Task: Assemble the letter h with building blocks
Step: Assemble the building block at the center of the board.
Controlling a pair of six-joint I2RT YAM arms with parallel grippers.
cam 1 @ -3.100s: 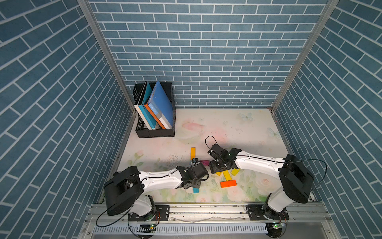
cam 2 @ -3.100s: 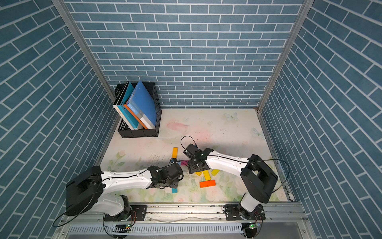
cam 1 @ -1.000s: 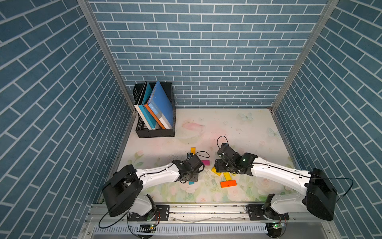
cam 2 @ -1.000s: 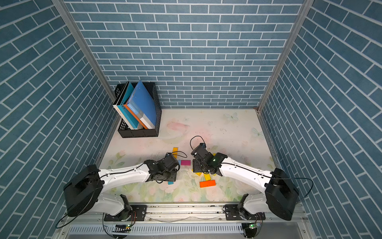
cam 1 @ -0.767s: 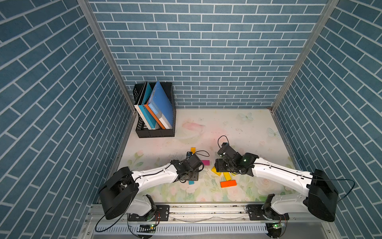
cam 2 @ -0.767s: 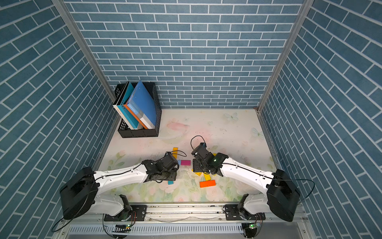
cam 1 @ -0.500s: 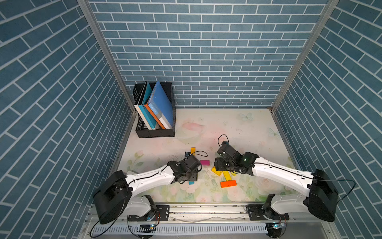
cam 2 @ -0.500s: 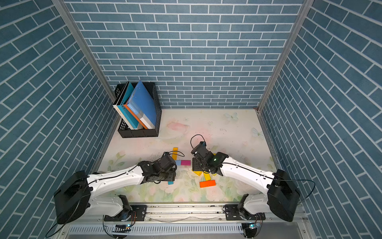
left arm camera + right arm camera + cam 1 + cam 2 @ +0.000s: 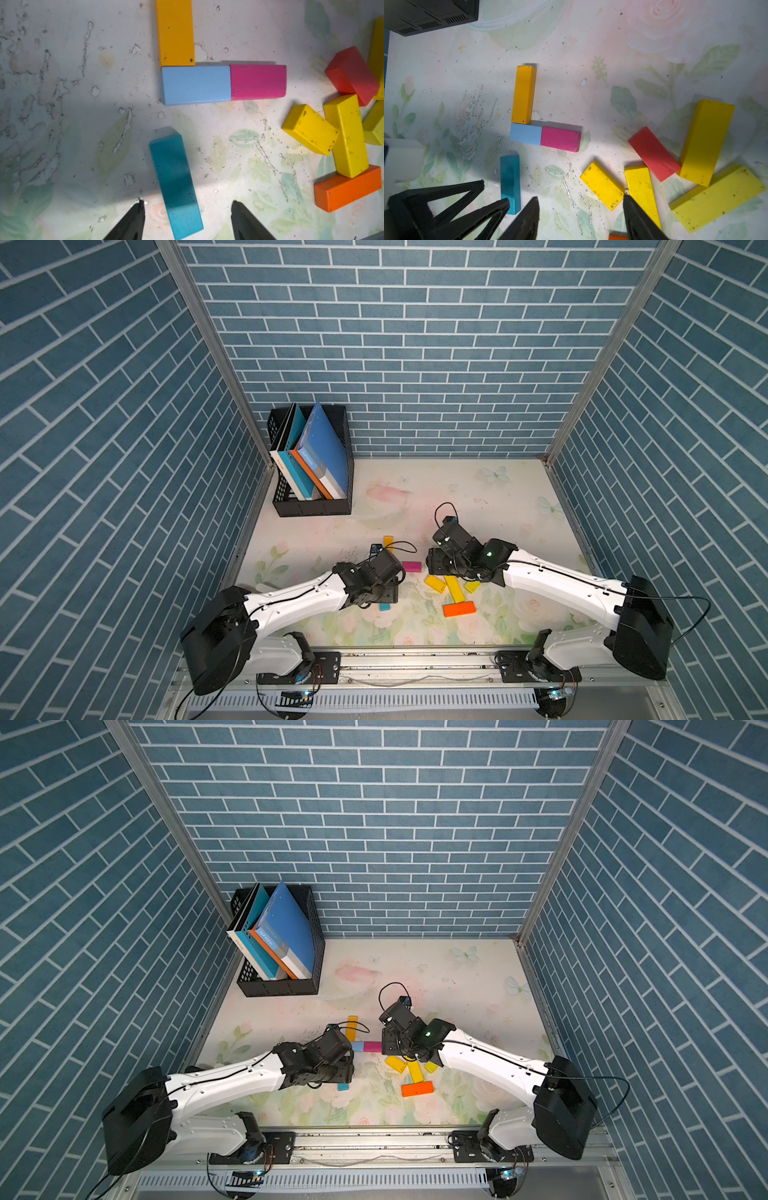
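Left arm [image 9: 299,601] and right arm [image 9: 552,585] have swung outward at their base ends since the earliest frame. Teal [image 9: 175,180] has moved up nearer blue [image 9: 196,85]. Magenta [image 9: 257,82], half hidden under the tools then, now shows clear.

Tabletop [image 9: 478,497]: all blocks sit front-middle, between the arms.

Left tool [image 9: 188,204]: jaws apart, straddling teal's near end with a gap on both sides, gripping nothing.
Right tool [image 9: 581,197]: jaws apart, empty, over the loose blocks. One tip sits at the seam between short yellow [image 9: 602,185] and long yellow [image 9: 641,193]. Can't tell its height above them.

Long blocks: amber [image 9: 175,31] is the upper stem. Teal lies flat below blue, apart from it and skewed off amber's line. Long yellow is loose on the right-arm side, with two more yellows [image 9: 707,143] beyond it.

Shorter blocks: blue butts amber's end and magenta butts blue end to end, which makes the crossbar. Red [image 9: 654,153], orange [image 9: 347,188] and short yellow are loose and unused.

Step in hand, as I read it: the lower stem, seating teal under blue.

Next move calls for:
- closing on teal's long sides
- twisting it square with amber
- sliding it up until its end touches blue, without shunting blue or magenta

After that a long block has to hang from magenta's free end as the right leg. Right tool looks well placed for long yellow.
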